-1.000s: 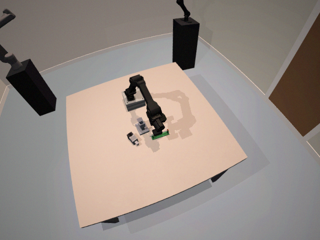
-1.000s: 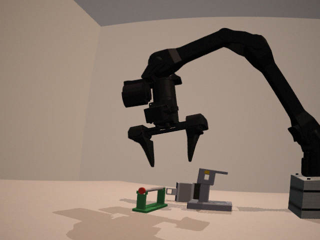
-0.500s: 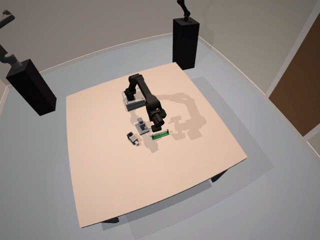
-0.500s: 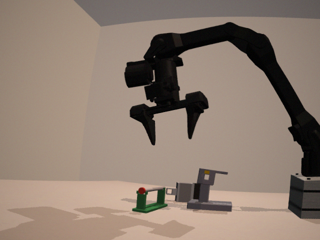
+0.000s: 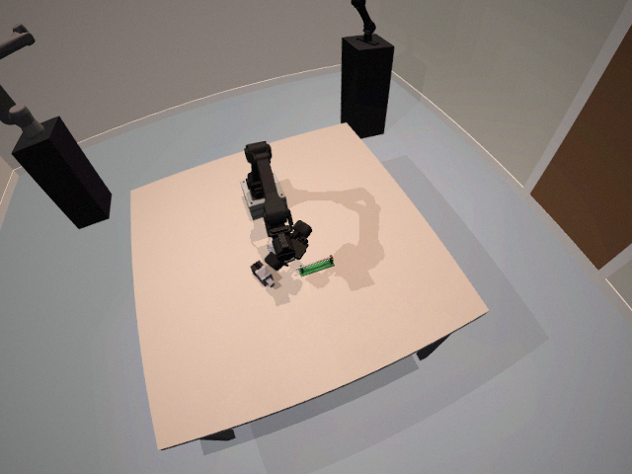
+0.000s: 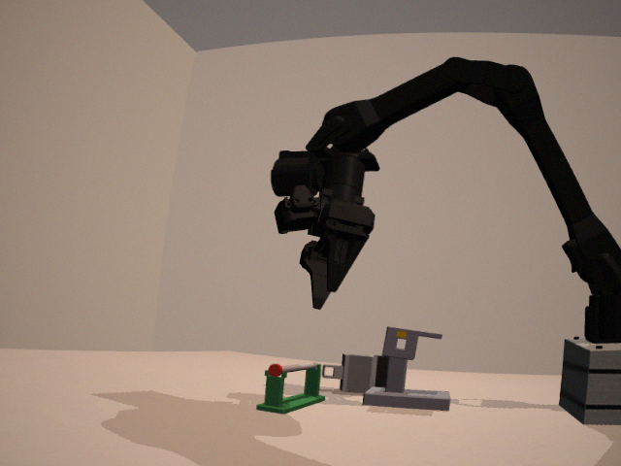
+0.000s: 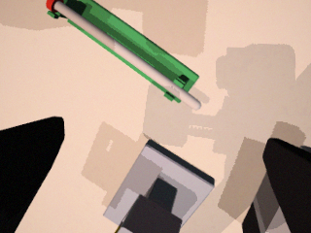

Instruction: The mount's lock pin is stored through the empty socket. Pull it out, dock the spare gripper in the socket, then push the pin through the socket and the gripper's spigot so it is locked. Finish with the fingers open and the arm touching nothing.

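The lock pin (image 6: 301, 367) (image 7: 117, 46), a pale rod with a red head, lies across the green rack (image 5: 316, 267) (image 6: 275, 392) (image 7: 151, 55). The mount (image 6: 406, 399) (image 7: 131, 182) stands beside it on its grey base. Its raised socket (image 6: 391, 345) has a square window with no pin through it. The spare gripper (image 5: 263, 274) (image 6: 358, 372) lies on the table, its spigot with a square hole pointing away from its body; it is partly visible in the wrist view. My gripper (image 6: 325, 298) (image 7: 166, 138) is open and empty, pointing down high above rack and mount.
The table (image 5: 255, 356) carries the arm's grey base block (image 5: 256, 209) (image 6: 586, 383) behind the mount. Dark pedestals (image 5: 366, 86) (image 5: 66, 178) with other arms stand off the table. Arm shadows fall around the rack. The arm hides most of the mount in the top view.
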Controlling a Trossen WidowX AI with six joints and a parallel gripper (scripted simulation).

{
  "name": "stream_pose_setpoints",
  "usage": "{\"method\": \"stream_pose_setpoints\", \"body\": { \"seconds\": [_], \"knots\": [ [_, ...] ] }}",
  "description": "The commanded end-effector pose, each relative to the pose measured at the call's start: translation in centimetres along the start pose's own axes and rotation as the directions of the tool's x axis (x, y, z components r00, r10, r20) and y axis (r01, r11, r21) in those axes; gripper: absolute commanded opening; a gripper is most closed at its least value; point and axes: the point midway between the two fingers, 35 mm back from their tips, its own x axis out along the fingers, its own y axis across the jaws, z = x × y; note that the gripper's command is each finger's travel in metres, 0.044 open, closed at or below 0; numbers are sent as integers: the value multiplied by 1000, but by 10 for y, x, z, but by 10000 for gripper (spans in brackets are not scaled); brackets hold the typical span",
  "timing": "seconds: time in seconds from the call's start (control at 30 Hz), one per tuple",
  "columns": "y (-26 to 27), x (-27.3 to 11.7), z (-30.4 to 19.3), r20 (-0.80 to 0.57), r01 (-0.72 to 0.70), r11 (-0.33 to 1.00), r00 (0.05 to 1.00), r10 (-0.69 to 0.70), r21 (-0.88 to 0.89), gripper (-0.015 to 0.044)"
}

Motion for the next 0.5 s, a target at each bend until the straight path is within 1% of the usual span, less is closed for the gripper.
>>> {"method": "stream_pose_setpoints", "body": {
  "seconds": [0.0, 0.1, 0.23, 0.37, 0.47],
  "knots": [
    [-42, -12, -22, 286, -200, 616, 957, -43, 762, 440],
    [-53, -14, -31, 361, -297, 452, 931, -60, 841, 440],
    [-62, -17, -39, 424, -397, 239, 902, -75, 886, 440],
    [-69, -20, -47, 484, -485, 18, 870, -93, 875, 440],
    [-75, -23, -55, 535, -546, -144, 838, -110, 826, 440]
  ]
}}
